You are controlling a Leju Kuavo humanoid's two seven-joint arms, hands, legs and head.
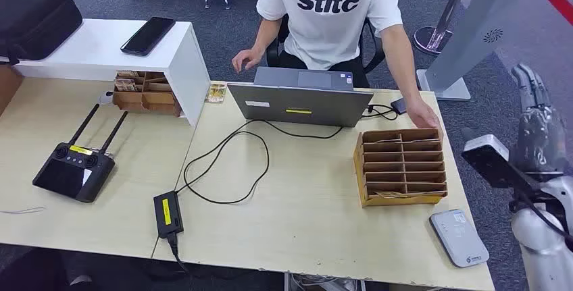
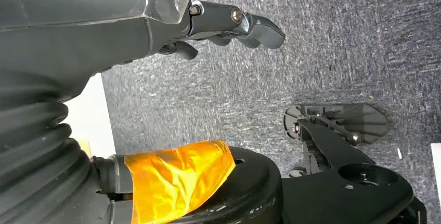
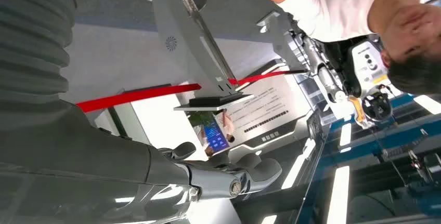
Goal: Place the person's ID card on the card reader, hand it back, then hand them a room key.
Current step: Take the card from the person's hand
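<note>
Our right hand [image 1: 537, 125] is raised beside the table's [image 1: 304, 223] right edge, fingers apart and empty; our left hand [image 2: 229, 24] hangs over carpet, loose, gripping nothing. We see the cardboard key rack [image 1: 401, 167] under the person's hand [image 1: 424, 113] — card reader [image 1: 459, 237] near the front corner.

Grey carpet floor [image 1: 223, 28] surrounds pale wooden tables [image 1: 304, 190].
</note>
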